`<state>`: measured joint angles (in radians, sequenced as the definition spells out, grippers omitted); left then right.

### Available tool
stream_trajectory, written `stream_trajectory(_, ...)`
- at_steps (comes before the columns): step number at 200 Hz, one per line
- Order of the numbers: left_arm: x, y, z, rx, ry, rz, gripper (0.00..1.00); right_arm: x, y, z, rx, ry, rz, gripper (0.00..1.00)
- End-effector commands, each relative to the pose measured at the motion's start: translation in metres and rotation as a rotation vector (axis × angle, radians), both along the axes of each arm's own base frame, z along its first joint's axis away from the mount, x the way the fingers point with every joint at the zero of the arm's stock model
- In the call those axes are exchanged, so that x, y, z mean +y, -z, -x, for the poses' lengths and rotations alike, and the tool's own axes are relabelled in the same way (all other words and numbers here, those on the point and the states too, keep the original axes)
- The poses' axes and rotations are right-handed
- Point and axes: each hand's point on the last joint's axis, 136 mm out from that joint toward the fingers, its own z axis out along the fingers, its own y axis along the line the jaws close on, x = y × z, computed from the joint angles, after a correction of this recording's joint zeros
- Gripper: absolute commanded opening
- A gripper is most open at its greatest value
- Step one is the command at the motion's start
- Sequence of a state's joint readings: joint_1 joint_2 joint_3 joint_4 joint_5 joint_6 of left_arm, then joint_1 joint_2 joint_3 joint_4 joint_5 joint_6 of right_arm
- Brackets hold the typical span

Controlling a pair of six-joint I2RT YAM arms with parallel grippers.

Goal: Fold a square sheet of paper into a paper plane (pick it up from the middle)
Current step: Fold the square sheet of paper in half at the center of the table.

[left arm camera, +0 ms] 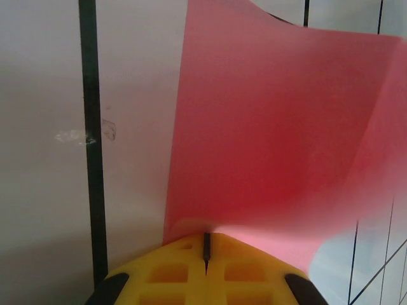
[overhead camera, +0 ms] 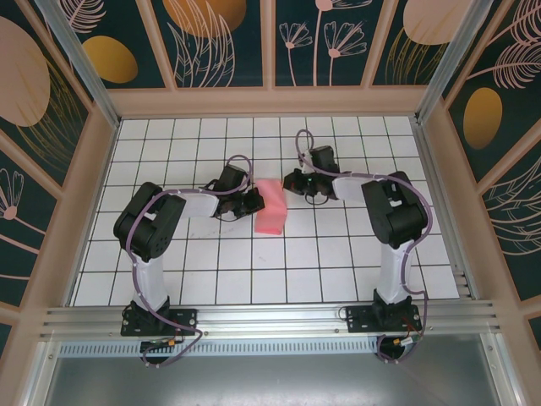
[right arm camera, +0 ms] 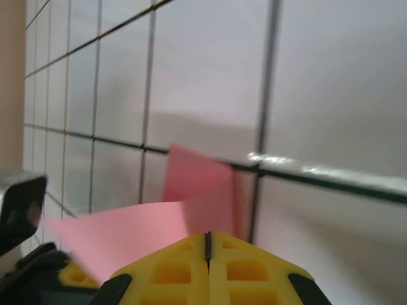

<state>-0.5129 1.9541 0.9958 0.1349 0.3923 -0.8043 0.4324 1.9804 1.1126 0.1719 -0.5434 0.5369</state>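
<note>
Left claw [left arm camera: 206, 240] clamps the square sheet of paper [left arm camera: 273, 127]; right claw [right arm camera: 208, 237] closed, contact hidden.

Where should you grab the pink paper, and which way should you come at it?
I'd pinch a thin side edge, coming in low from the side. The pink paper is too thin to grab from above, and it bows up between the arms. The left gripper is shut on its left edge, the right gripper on its right, each from its own side.
</note>
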Motion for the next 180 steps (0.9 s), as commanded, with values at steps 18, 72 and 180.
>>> stream_trajectory(18,0.069,0.091,0.065,0.282,-0.051,-0.331,0.0,0.011,0.001,0.029,0.021,0.008,0.045,0.0)
stream_trajectory(72,0.069,0.09,0.065,0.279,-0.052,-0.331,0.0,-0.06,-0.029,-0.003,-0.087,0.278,0.182,0.02)
stream_trajectory(180,0.07,0.09,0.066,0.283,-0.056,-0.333,0.0,0.017,0.008,0.038,0.045,-0.079,-0.017,0.0)
